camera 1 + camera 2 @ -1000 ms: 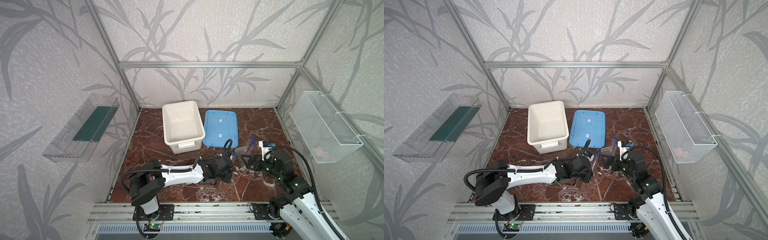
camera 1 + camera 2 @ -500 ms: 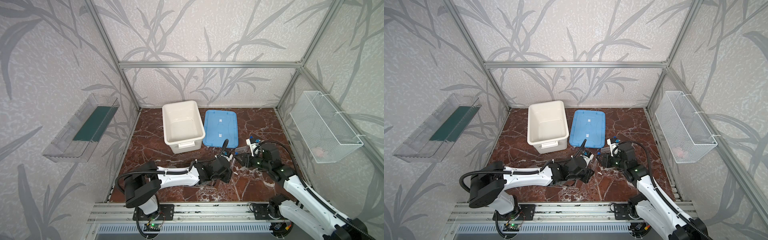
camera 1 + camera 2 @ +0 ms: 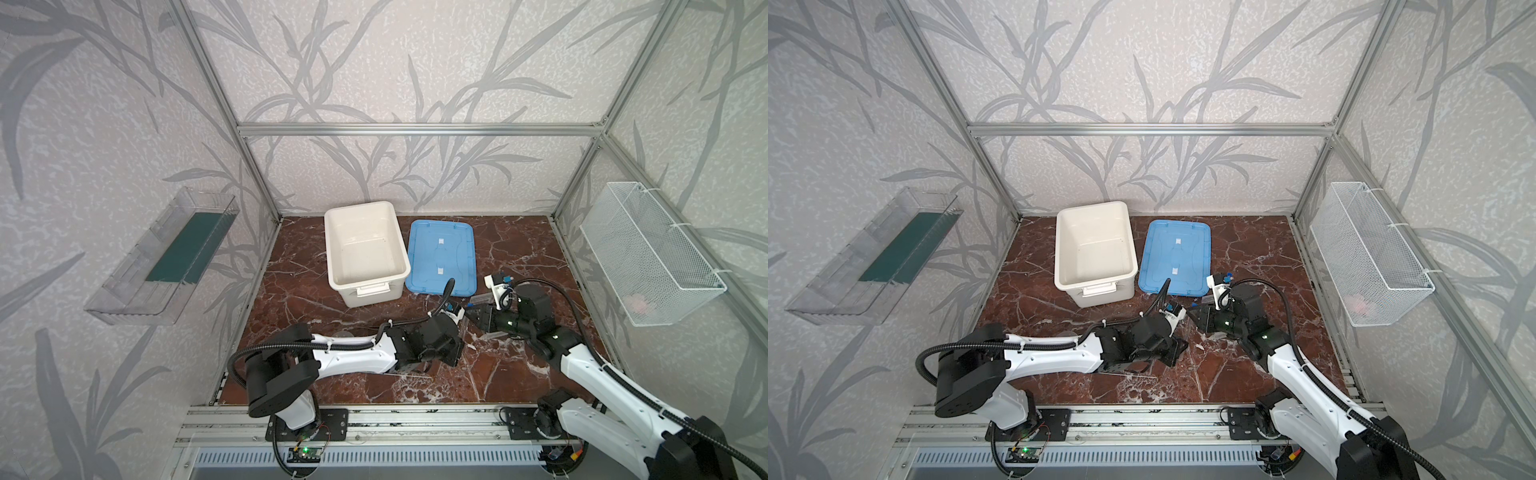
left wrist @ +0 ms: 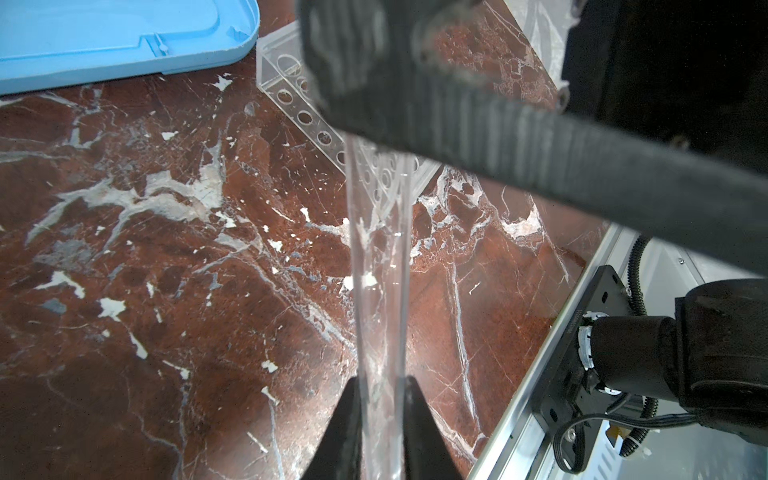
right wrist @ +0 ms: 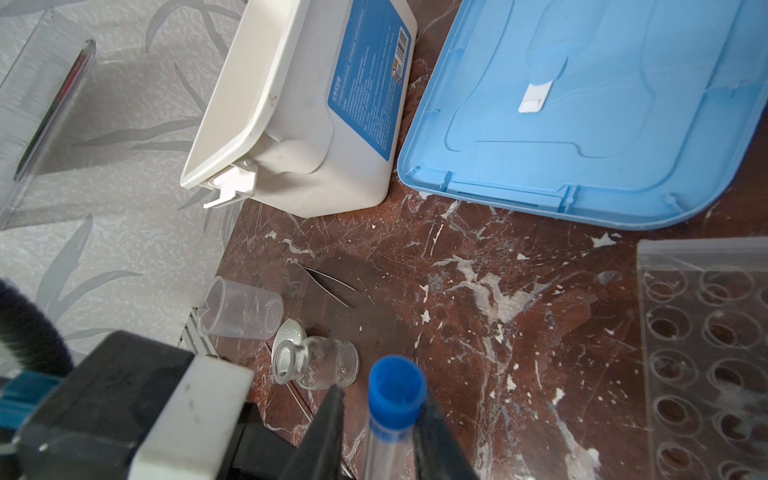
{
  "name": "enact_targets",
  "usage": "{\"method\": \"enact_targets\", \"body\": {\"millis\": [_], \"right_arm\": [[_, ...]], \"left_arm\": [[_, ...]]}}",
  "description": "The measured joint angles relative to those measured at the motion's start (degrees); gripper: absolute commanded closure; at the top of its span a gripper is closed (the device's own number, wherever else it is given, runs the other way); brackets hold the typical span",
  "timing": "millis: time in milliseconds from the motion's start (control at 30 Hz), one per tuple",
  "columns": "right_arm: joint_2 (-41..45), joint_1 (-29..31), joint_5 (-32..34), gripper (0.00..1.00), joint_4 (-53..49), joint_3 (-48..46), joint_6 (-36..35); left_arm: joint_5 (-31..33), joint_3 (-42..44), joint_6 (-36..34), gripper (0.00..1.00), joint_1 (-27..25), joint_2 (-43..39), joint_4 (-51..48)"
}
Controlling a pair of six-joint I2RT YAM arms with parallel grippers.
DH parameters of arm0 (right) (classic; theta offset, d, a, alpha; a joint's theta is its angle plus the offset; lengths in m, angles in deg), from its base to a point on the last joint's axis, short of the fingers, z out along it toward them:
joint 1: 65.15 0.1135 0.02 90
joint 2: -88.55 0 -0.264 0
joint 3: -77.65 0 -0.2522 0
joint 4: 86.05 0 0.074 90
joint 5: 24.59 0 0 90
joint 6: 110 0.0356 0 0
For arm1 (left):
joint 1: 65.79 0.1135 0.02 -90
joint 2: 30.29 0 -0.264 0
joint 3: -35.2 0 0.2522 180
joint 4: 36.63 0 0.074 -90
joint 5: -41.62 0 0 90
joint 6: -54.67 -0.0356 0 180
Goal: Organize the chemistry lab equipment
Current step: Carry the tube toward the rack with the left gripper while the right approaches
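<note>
Presently the left jaws clamp the clear tube over the surface near the rack; the right jaws flank its blue cap, grip not discernible. Risk: early release drops it; opposed pulling bends or cracks it.

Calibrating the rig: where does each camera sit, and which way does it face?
Top views: high at the front, looking down on the table; left arm, right arm show.
Left wrist: along its fingers gripping a clear tube, toward the rack.
Right wrist: along its fingers flanking that tube's blue cap, toward the white bin.
Both wrists share: rack, blue lid.
</note>
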Motion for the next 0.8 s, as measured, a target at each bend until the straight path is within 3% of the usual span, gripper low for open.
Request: {"method": "enact_targets", "body": {"millis": [300, 367, 533, 600, 800], "right_arm": [[-0.22, 0.04, 0.02, 0.82, 0.72, -0.50, 0.33], [-0.20, 0.04, 0.04, 0.82, 0.72, -0.52, 0.31], [0.70, 0.04, 1.03, 0.82, 0.63, -0.96, -0.11], [1.64, 0.04, 2.01, 0.82, 0.28, -1.20, -0.44], [8.85, 0.04, 8.13, 0.81, -1.25, -1.84, -3.32]], "left_arm": [[0.00, 0.00, -0.07, 0.76, -0.09, 0.00, -0.07], [0.00, 0.00, -0.31, 0.68, -0.09, 0.00, -0.09], [-0.09, 0.00, -0.48, 0.16, -0.11, 0.00, 0.07], [-0.22, 0.09, -0.15, 0.01, -0.09, -0.09, 0.81], [-1.57, -0.11, 0.24, 0.01, -0.09, -1.27, 3.28]]}}
